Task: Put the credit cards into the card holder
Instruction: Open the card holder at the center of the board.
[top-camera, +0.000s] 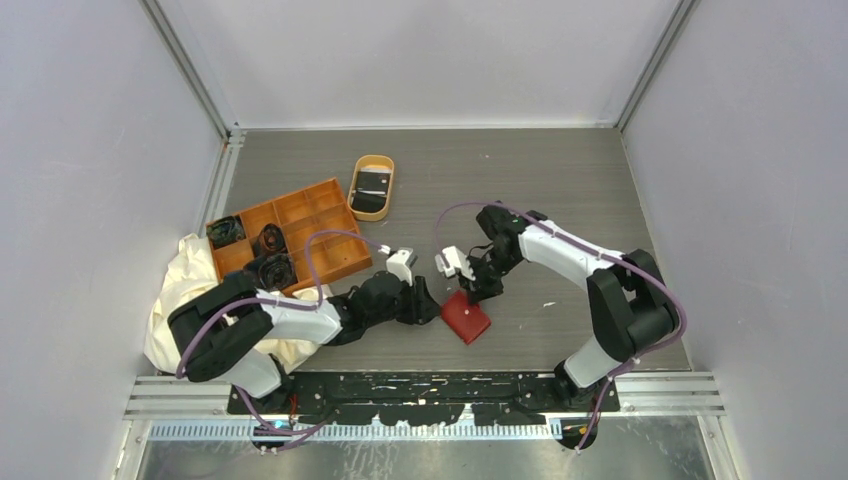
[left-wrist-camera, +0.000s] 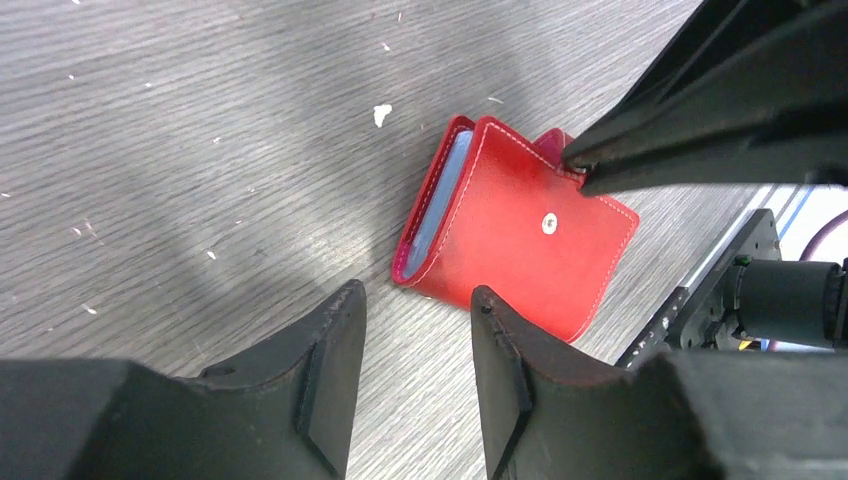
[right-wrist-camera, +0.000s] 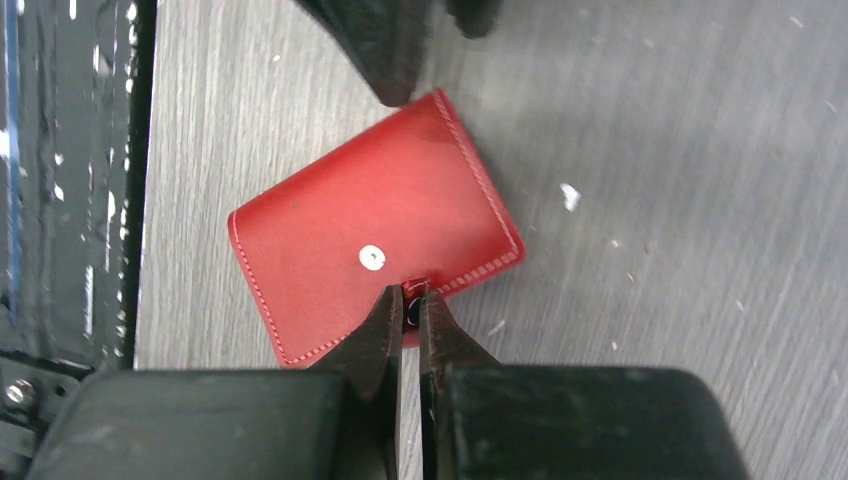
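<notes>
- Your red card holder (top-camera: 466, 318) lies flat on the grey wood-grain table (top-camera: 560, 190), near the front edge, between the tips of your two arms.
- It is folded shut with its cover up, and a small silver stud (right-wrist-camera: 371, 258) sits in the middle of the cover. In the left wrist view, pale blue-grey sleeves show along its open edge.
- Your right gripper (right-wrist-camera: 411, 298) has its two fingers pressed together on the snap tab (right-wrist-camera: 412, 312), which sticks out from the holder's long edge. Only that thin tab is between them.
- Your left gripper (left-wrist-camera: 415, 300) points at the holder from the opposite side. Its jaws stand apart with nothing between them. One fingertip (left-wrist-camera: 487, 305) sits right at the holder's edge, and these views do not show whether it touches.
- The credit cards (top-camera: 371, 186) are well apart from the holder, in the oval tan dish (top-camera: 377, 159) toward the back of the table. From above they read as a dark patch with a pale strip, too small to count.
- Just left of the dish lies an orange compartment tray (top-camera: 320, 215), with dark coiled things (top-camera: 270, 240) in three of its left-hand compartments.
- A cream cloth (top-camera: 180, 290) is bunched at the table's left edge, partly under your left arm.
</notes>
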